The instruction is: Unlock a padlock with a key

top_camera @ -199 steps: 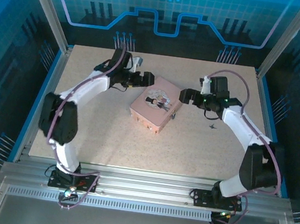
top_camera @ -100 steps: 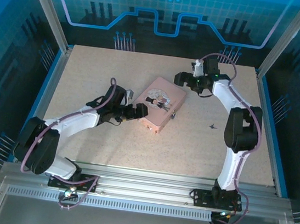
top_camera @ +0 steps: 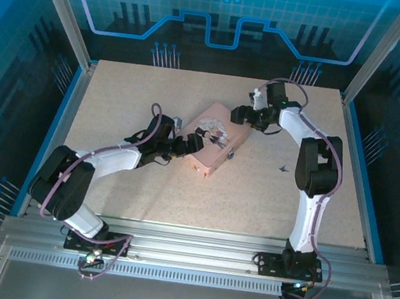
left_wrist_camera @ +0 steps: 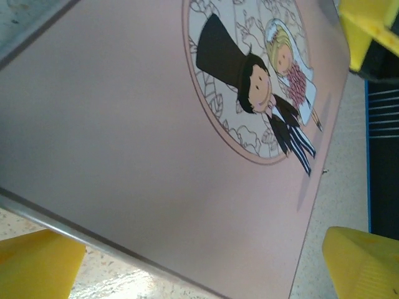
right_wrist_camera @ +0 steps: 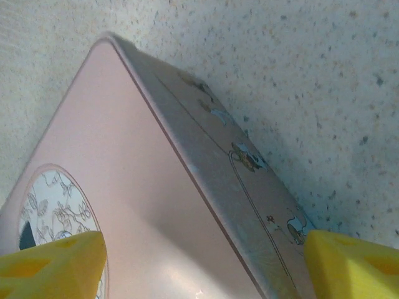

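Note:
A pink box (top_camera: 212, 140) with a cartoon lid lies mid-table. The tiny silvery padlock (top_camera: 230, 154) hangs at its right side. A small dark key (top_camera: 284, 168) lies on the table further right. My left gripper (top_camera: 192, 142) is at the box's near left edge. In the left wrist view it (left_wrist_camera: 199, 268) is open, with its yellow fingertips (left_wrist_camera: 37, 265) either side of the lid's (left_wrist_camera: 156, 143) corner. My right gripper (top_camera: 240, 114) is at the far right corner. It (right_wrist_camera: 202, 268) is open, one fingertip (right_wrist_camera: 53, 265) over the lid (right_wrist_camera: 124, 187) and the other beside the side wall.
The speckled tabletop (top_camera: 133, 96) is bounded by blue rails and metal posts. The right gripper's yellow finger (left_wrist_camera: 368, 28) shows at the far corner of the box in the left wrist view. Both arms reach in over the table's middle.
Both arms have swung in to the box. The left gripper moved from the far left to the near left edge. The right gripper came down onto the far corner, its jaws narrowing slightly.

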Available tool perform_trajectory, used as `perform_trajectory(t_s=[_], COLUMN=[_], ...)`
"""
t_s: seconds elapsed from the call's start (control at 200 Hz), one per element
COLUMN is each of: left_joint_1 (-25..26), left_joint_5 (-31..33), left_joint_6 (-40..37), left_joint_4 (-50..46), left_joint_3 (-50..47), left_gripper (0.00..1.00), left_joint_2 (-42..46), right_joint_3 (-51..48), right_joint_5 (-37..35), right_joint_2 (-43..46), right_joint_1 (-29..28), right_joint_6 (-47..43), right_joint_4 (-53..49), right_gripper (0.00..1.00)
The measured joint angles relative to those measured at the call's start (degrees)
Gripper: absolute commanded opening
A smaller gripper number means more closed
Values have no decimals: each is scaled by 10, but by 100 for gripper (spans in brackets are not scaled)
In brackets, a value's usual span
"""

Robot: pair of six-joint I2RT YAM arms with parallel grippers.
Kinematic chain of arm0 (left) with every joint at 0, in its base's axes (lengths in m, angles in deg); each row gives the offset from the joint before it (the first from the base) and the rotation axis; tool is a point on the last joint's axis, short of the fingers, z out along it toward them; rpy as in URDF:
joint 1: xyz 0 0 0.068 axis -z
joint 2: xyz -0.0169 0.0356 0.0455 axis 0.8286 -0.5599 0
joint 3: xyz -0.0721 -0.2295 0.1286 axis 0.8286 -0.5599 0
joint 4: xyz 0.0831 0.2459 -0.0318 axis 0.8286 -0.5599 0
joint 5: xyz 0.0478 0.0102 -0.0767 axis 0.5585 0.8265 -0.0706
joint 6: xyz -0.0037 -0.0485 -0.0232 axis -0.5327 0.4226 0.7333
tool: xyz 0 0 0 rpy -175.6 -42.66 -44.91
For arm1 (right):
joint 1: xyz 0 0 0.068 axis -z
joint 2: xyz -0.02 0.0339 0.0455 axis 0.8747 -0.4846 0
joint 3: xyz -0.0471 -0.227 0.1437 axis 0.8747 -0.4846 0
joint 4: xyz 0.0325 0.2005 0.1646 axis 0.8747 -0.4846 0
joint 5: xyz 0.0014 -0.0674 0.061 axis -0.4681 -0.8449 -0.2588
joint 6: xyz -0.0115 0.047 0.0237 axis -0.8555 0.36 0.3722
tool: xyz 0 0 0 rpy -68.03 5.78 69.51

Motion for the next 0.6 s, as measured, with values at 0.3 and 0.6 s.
perform_trajectory(t_s=[0.3,0.6], left_joint_1=[-24,-33], left_joint_5=[18,22], left_joint_6=[-17,-46], left_joint_4=[-17,-50], left_joint_3=[38,104], left_gripper=[99,98], left_joint_2=[-31,-81], right_joint_3=[-220,-341], right_joint_5=[-13,-36], right_joint_2=[157,254], right_joint_1=[-6,-31], right_joint_6=[11,62], right_joint_4=[49,95], right_gripper=[82,83])
